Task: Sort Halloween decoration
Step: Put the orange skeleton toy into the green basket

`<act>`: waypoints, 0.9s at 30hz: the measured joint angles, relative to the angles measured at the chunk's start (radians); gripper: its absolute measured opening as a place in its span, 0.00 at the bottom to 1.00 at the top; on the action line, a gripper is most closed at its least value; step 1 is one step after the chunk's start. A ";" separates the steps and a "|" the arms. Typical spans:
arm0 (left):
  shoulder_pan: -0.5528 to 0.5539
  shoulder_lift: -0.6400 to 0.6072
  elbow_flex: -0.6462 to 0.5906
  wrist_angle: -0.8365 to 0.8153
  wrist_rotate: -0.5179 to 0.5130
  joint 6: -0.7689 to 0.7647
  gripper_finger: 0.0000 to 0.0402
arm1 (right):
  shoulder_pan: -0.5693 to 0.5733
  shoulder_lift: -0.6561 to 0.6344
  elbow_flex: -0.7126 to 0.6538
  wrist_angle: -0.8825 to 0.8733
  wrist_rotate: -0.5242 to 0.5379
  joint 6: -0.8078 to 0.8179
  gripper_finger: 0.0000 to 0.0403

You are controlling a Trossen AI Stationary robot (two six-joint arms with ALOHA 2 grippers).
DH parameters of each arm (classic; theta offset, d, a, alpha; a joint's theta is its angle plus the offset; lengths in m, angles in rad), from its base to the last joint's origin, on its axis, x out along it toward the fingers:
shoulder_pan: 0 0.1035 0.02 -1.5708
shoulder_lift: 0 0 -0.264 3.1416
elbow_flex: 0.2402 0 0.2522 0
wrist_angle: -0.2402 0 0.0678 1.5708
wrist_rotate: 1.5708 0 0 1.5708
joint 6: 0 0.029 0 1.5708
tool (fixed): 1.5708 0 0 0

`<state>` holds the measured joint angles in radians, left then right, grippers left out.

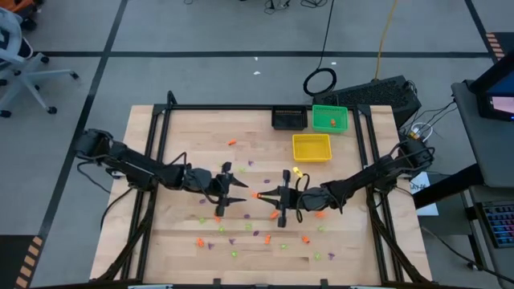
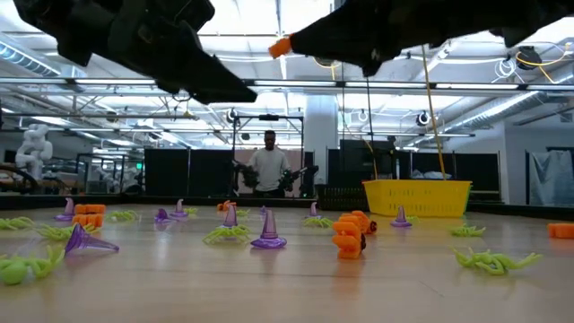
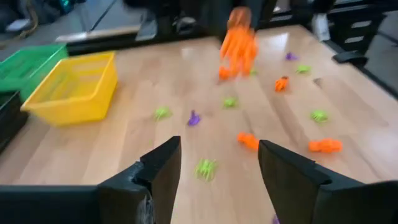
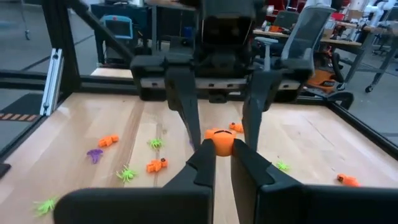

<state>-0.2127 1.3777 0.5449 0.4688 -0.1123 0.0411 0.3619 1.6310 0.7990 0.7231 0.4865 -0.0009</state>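
Across the wooden table (image 1: 185, 128) the trinkets (image 2: 267, 235) are lying scattered. Mid-table, the right gripper (image 4: 222, 157) is pinching 1 orange piece (image 4: 219, 140) while the left gripper (image 3: 217, 165) is standing spread. The right arm should be carrying it steadily toward a bin (image 1: 312, 148), I'd say.

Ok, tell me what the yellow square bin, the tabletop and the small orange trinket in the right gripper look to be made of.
Yellow square bin: likely plastic, one uniform bright colour, thin walls that look perforated in the low view.
Tabletop: wood, pale planks with visible grain and seams, low sheen.
Small orange trinket pinched in the right gripper: probably moulded plastic, smooth, solid colour.
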 joint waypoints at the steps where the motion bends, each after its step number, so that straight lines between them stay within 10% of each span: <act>1: 0.000 -0.016 0.000 -0.032 -0.008 -0.017 0.53 | 0.000 -0.015 0.000 -0.016 0.018 0.000 0.03; 8: 0.003 -0.058 0.000 -0.212 -0.010 -0.065 0.53 | -0.043 -0.204 0.000 -0.169 0.145 -0.042 0.03; 27: 0.001 -0.055 0.000 -0.278 0.002 -0.108 0.53 | -0.525 -0.550 0.030 -0.732 0.036 0.085 0.03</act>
<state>-0.2119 1.3224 0.5449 0.1913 -0.1104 -0.0665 -0.1626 1.0815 0.8289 -0.0088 0.5228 0.0838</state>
